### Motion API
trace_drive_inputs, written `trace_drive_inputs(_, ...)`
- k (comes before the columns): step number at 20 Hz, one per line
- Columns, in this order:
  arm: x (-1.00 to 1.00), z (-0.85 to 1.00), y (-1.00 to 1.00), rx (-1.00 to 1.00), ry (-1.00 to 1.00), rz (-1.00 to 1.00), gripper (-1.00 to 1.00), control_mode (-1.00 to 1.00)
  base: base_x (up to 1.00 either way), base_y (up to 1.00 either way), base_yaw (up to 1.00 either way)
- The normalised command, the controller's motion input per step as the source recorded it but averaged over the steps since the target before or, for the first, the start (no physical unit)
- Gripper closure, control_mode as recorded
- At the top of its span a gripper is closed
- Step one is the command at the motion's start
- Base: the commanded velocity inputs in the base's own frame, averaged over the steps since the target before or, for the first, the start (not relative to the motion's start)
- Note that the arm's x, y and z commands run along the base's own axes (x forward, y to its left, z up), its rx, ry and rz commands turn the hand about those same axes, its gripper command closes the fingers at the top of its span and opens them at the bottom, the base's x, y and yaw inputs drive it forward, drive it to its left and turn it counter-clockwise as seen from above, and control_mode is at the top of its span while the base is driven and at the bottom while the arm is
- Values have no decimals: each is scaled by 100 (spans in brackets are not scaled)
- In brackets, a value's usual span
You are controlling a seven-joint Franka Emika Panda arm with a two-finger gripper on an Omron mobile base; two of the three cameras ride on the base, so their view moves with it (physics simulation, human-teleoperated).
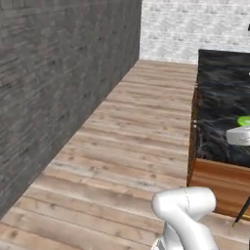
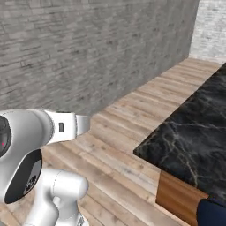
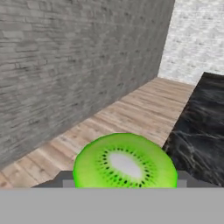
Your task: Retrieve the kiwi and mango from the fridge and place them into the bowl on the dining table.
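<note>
In the hand view the kiwi [image 3: 124,162] sits close up at the bottom, its cut green face with a pale core and black seeds turned to the camera. My gripper [image 3: 124,183] is shut on the kiwi, with the grey finger pads [image 3: 65,180] showing on either side of it. In the left base view the kiwi [image 1: 244,120] is a green spot at the right edge, over the dining table [image 1: 219,97]. The table's black veined top [image 2: 194,137] lies just right of the hand. The mango, the bowl and the fridge are out of view.
A long grey brick wall [image 1: 58,88] runs along the left, and a white brick wall [image 1: 195,29] closes the far end. Wooden floor [image 1: 136,141] lies between the wall and the table's wooden side [image 1: 219,183]. A dark blue object [image 2: 212,214] sits by the table's near corner.
</note>
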Motion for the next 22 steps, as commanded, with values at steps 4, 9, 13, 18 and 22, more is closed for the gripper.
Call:
trace_drive_inputs(4, 0, 0, 0, 0, 0, 0, 100, 100, 100, 46, -61)
trace_drive_inputs(9, 0, 0, 0, 0, 0, 0, 100, 100, 100, 42, -59)
trace_drive_inputs(13, 0, 0, 0, 0, 0, 0, 100, 100, 100, 47, -59)
trace_drive_inputs(18, 0, 0, 0, 0, 0, 0, 100, 100, 100, 49, -56)
trace_drive_inputs(22, 0, 0, 0, 0, 0, 0, 100, 100, 100, 53, -54)
